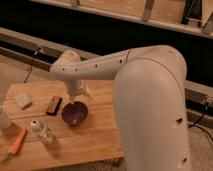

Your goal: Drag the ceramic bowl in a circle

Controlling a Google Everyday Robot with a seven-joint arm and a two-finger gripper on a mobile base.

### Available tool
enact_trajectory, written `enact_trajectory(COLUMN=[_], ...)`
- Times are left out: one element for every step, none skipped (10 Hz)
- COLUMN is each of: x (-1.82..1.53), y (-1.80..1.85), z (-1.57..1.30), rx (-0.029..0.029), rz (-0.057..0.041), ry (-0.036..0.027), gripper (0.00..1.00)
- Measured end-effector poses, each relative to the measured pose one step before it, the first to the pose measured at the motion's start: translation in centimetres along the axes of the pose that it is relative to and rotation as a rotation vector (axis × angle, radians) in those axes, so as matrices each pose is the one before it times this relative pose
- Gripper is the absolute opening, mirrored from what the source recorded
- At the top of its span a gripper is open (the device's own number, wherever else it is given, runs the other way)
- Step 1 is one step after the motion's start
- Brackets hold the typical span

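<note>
Gripper: the gripper (76, 98) is seen at the end of the white arm (102, 66), pointed down over the wooden table (97, 137), near the table's middle.
Gripper opening: it stands part open.
Gripper contact: the tip is seen at the back rim of the ceramic bowl (75, 115). Whether it is touching it, just inside it or clear of it cannot be told, and no clear grasp is shown.
Ceramic bowl: it is placed upright on the table, directly under the gripper, near the table's middle. Its dark maroon inside is turned up.
Dark bar: a flat dark bar (54, 105) with reddish marks is laid just beside the bowl, on its left, apart from it by a narrow gap.
Small bottle: a clear small bottle (41, 131) with a pale cap is stood in front of the bowl and to its left, near but not touching.
Pale block: a pale block (22, 100) is laid well to the left, beyond the dark bar.
Orange piece: a long orange piece (18, 141) is laid near the front left edge.
White cup: a white cup (3, 119) is partly cut off at the left edge.
Obstruction: the right part of the table is hidden behind the arm's bulky near section.
Open wood: bare wood is seen to the right of the bowl and in front of it.
</note>
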Motion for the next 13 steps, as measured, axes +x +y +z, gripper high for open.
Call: enact_trajectory(x=[0.002, 0.002, -0.005, -0.009, 0.000, 0.213, 0.783, 0.687, 0.993, 0.468, 0.880, 0.399, 0.351], y=[0.009, 0.002, -0.026, -0.008, 0.295, 0.372, 0.055, -0.076, -0.177, -0.158, -0.459, -0.123, -0.081], z=[0.002, 0.004, 0.025, 0.469, 0.644, 1.192, 1.826, 1.072, 1.360, 0.611, 1.079, 0.515, 0.590], rx=[0.00004, 0.00003, 0.00066, -0.00254, -0.01291, -0.02389, -0.02543, -0.01281, -0.01069, 0.00021, 0.00043, -0.00087, -0.00269], rz=[-0.00018, -0.00008, -0.00022, -0.01007, -0.01427, -0.01919, -0.02156, -0.00994, -0.01389, -0.00827, -0.00985, -0.00456, -0.00248], ry=[0.00003, 0.00010, -0.00026, -0.00867, -0.01410, -0.02019, -0.01512, -0.00485, -0.00425, -0.00108, -0.00095, 0.00001, -0.00007], gripper=[0.65, 0.65, 0.65, 0.65, 0.65, 0.65, 0.65, 0.65, 0.65, 0.65, 0.65, 0.65, 0.65])
